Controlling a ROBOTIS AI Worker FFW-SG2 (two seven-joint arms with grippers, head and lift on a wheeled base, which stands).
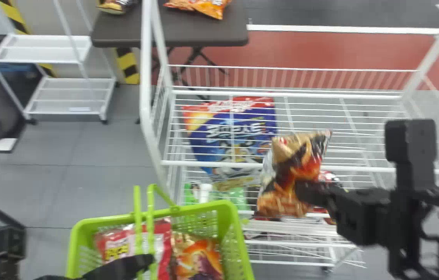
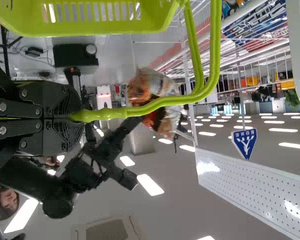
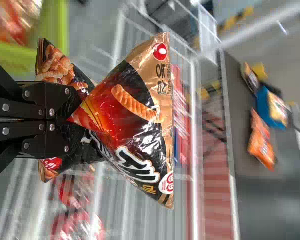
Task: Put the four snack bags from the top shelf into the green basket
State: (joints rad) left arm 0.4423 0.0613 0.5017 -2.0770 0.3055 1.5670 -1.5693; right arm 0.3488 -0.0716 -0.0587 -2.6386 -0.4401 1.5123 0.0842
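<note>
Green basket: the landmark, the green basket point(image 1: 235, 229), sits low in the head view, its handles point(image 1: 137, 217) standing up across its opening.
Left gripper: at the basket, the left gripper point(image 1: 147, 261) has its fingers together, clamped on the handles; the left wrist view shows the green bars running out from between them.
Right gripper: to the right of the basket and well apart from it, the right gripper point(image 1: 304, 191) is clamped on a snack bag.
Held snack bag: the gold, black and red snack bag point(image 1: 289, 171) hangs to the right of the basket, pinched so that its wrapper flares and folds around the fingertips.
Bags in the basket: inside the basket lie a red and white bag point(image 1: 120, 247) and, to its right, an orange and brown bag point(image 1: 198, 258).
Wire rack: beyond and to the right of the basket stands the white wire rack point(image 1: 148, 77). Under the wires of its top shelf point(image 1: 363, 168), a large blue and red bag point(image 1: 229, 128) lies beyond the basket. A green packet point(image 1: 239, 195) sits nearer the basket's far right corner.
Tabletop: well beyond the basket, the dark tabletop point(image 1: 126, 33) carries an orange packet point(image 1: 211, 7) and a brown packet point(image 1: 111, 7).
</note>
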